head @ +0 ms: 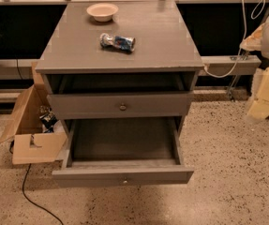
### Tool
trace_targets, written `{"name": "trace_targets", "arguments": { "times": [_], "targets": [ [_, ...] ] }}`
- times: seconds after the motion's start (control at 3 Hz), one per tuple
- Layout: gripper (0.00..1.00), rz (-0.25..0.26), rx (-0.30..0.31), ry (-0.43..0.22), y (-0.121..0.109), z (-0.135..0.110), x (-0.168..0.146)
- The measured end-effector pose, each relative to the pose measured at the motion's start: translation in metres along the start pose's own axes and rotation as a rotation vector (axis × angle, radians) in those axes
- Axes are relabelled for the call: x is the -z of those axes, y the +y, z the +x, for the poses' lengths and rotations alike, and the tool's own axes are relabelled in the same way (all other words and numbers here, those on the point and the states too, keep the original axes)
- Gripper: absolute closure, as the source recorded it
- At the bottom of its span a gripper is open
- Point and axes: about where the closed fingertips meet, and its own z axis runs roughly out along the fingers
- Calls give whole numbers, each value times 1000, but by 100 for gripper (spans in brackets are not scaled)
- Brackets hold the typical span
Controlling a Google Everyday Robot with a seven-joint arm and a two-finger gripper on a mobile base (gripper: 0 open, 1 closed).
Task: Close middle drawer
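Observation:
The middle drawer (123, 175) is grey wood with a low front panel and a small brass knob (124, 182). It stands pulled far out of the grey cabinet (120, 41), and its inside (122, 139) is empty. The taller-fronted top drawer (120, 106) above it is pulled out a little, with a dark gap behind its front. The lowest drawer is hidden under the open middle one. My gripper is in view.
A cream bowl (102, 11) and a crushed blue-and-white can (117, 42) lie on the cabinet top. An open cardboard box (31, 125) and a black cable (33, 198) are on the floor at left. A blurred white and yellowish shape (267, 78) fills the right edge.

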Motion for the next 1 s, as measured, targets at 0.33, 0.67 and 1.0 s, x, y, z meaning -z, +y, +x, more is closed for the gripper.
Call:
{"name": "trace_targets", "arguments": {
  "times": [0.33,0.67,1.0],
  "targets": [
    [0,0,0,0,0,0,0],
    [0,-4,4,-25,0,-2,-8],
    [0,-60,-1,-91,22,-7,-64]
  ]
}}
